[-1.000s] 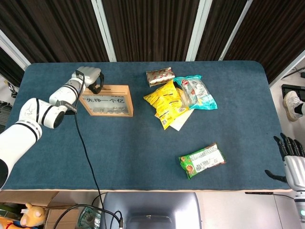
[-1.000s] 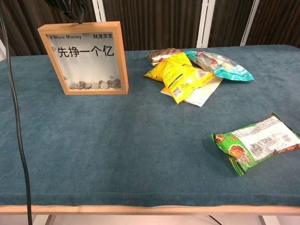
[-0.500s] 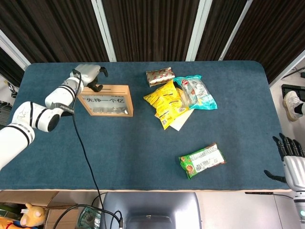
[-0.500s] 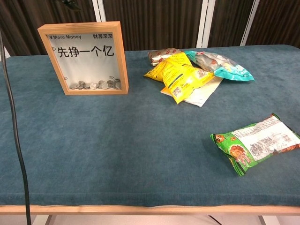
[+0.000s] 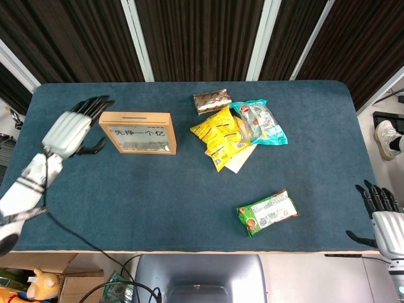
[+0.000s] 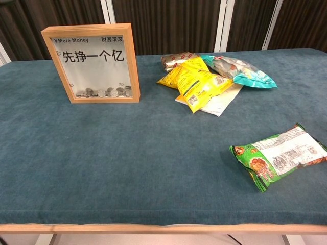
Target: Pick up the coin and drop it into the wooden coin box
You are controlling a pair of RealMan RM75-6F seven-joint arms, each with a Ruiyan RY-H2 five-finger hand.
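Nearest the robot, at 4 o'clock off the table's front edge, the right hand [image 5: 383, 218] sits above the tabletop level with fingers spread and straight, holding nothing.

On the blue table [image 6: 127, 168], at about 4 o'clock from centre, a green snack bag [image 6: 278, 155] lies flat, long axis running 8 to 2 o'clock in the chest view.

At 10 o'clock, the wooden coin box [image 6: 92, 62] stands upright on its long bottom edge. Long axis runs left-right, 9 to 3 o'clock; glazed face points toward the robot, 6 o'clock. Light wood frame, clear front over a white panel with black Chinese characters, small "More Money" print along the top. A loose layer of silvery coins [image 6: 104, 92] rests along the inside bottom. The head view shows a dark slot in the top edge. No single coin outside the box can be made out.

Left hand [image 5: 71, 129] is just beside the box's left end, at its 9 o'clock, fingers straight and close together, thumb apart, empty, not touching the frame.

Farther back, around 1 o'clock: a yellow bag [image 6: 195, 81] overlapping a white packet [image 6: 214, 104], a teal bag [image 6: 240, 70], and a brown packet [image 6: 173, 59] behind them.
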